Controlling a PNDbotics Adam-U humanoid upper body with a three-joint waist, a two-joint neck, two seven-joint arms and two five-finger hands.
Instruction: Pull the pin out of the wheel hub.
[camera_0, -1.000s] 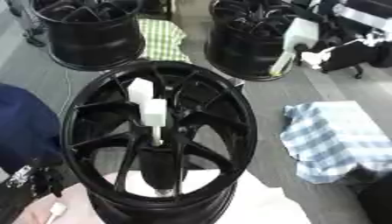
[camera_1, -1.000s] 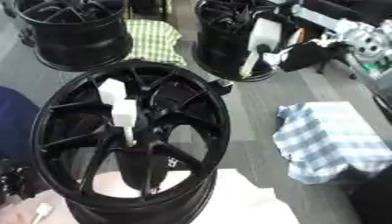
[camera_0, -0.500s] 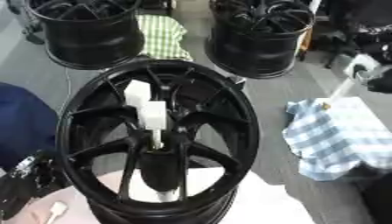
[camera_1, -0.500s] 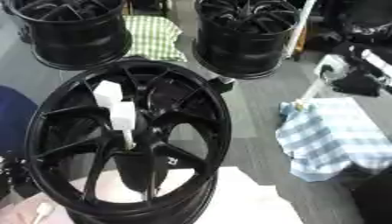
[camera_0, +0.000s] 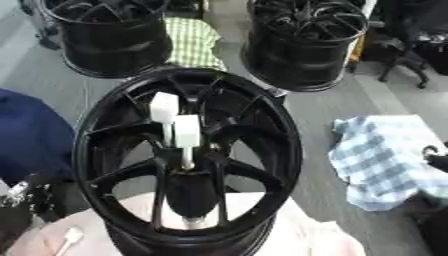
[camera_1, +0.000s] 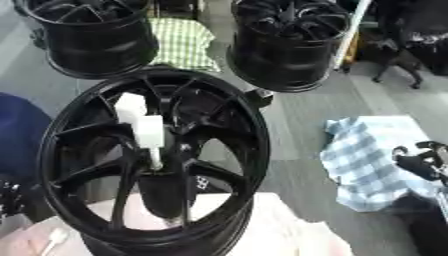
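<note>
A black spoked wheel hub (camera_0: 105, 130) lies flat in the middle of the view. Two white block-headed pins stand in it. One pin (camera_0: 164, 106) is further back. The nearer pin (camera_0: 186, 132) has a thin stem that runs down into the hub's centre. My right hand (camera_1: 418, 161) shows dark at the right edge over a checked cloth, well away from the hub. My left hand (camera_0: 19, 201) sits at the lower left corner beside the hub's rim, mostly cut off. Neither hand touches a pin.
Two more black wheels (camera_0: 109, 35) (camera_0: 306, 40) stand at the back with a green checked cloth (camera_0: 192, 37) between them. A blue-white checked cloth (camera_0: 385, 160) lies at the right, a navy mass (camera_0: 26, 135) at the left, and a pink cloth (camera_0: 302, 235) under the hub.
My right hand has come down from the upper right to the right edge over the checked cloth. The white thing seen by it earlier no longer shows. The pins in the hub have not moved.
</note>
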